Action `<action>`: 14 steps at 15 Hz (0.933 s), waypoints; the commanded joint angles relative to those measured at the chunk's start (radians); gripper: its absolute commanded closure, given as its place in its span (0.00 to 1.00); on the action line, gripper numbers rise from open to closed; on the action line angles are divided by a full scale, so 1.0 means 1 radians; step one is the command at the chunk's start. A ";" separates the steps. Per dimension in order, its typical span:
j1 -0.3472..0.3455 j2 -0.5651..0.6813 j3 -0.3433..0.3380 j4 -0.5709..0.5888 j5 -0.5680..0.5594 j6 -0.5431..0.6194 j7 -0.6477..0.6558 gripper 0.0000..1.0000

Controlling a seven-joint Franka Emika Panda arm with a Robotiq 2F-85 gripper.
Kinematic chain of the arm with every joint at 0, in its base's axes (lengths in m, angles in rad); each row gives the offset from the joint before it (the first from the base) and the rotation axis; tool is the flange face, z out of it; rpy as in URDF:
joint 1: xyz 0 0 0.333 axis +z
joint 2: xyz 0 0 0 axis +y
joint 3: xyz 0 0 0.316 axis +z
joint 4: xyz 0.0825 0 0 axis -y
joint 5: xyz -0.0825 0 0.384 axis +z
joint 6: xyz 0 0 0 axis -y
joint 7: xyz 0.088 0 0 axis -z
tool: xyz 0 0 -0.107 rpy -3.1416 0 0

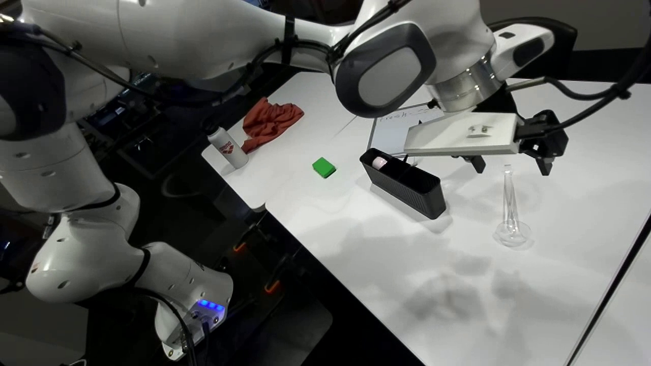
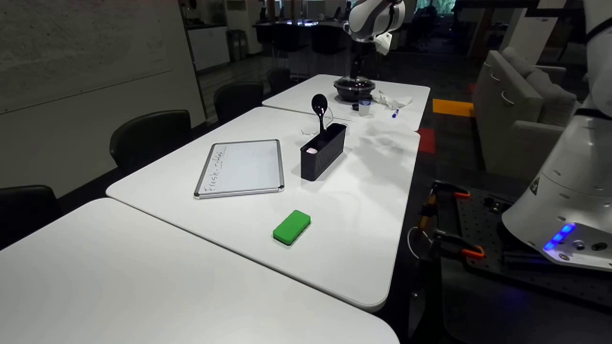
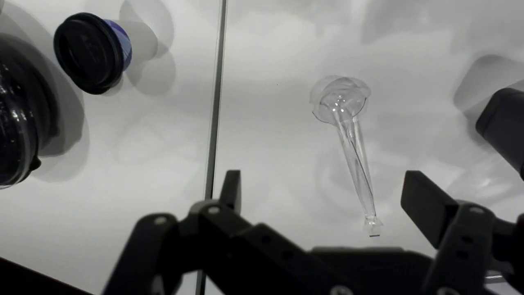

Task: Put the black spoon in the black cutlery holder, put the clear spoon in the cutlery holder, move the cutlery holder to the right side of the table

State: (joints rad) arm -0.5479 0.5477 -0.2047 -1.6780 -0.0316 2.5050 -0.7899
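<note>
The black spoon (image 2: 319,104) stands upright in the black cutlery holder (image 2: 334,148), bowl upward. In an exterior view the holder (image 1: 407,185) shows from above, with the spoon mostly hidden behind the wrist. A dark end at the right edge of the wrist view appears to be the holder (image 3: 505,127). The clear spoon (image 1: 510,203) lies flat on the white table (image 1: 457,284), beside the holder and apart from it. My gripper (image 1: 511,166) is open and empty above the table. In the wrist view the clear spoon's (image 3: 344,107) handle end lies between the open fingers (image 3: 323,188).
A small pinkish-white object (image 2: 311,150) sits in the holder. A framed whiteboard (image 2: 248,165) and a green eraser (image 2: 291,227) lie nearby. A lidded cup (image 3: 88,53) and a black bowl (image 3: 16,131) stand past the table seam (image 3: 215,123). A bottle (image 1: 228,148) and red cloth (image 1: 272,122) lie farther off.
</note>
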 commanded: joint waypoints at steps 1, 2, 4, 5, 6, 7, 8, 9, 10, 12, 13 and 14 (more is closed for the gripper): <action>-0.092 0.161 0.101 0.204 0.039 -0.087 -0.217 0.00; -0.108 0.193 0.125 0.239 0.051 -0.114 -0.256 0.00; -0.085 0.154 0.091 0.154 0.028 -0.046 -0.186 0.00; -0.085 0.161 0.090 0.155 0.027 -0.044 -0.185 0.00; -0.086 0.161 0.089 0.155 0.027 -0.044 -0.185 0.00; -0.086 0.159 0.087 0.155 0.027 -0.044 -0.185 0.00; -0.085 0.157 0.087 0.155 0.027 -0.044 -0.185 0.00; -0.083 0.156 0.087 0.155 0.027 -0.044 -0.185 0.00; -0.086 0.174 0.098 0.170 0.020 -0.028 -0.219 0.00; -0.075 0.209 0.100 0.193 -0.008 -0.019 -0.253 0.00; -0.079 0.223 0.110 0.203 -0.014 -0.023 -0.290 0.00; -0.075 0.244 0.111 0.214 -0.025 -0.003 -0.313 0.00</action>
State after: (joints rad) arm -0.6258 0.7312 -0.1071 -1.5174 -0.0287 2.4678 -1.0359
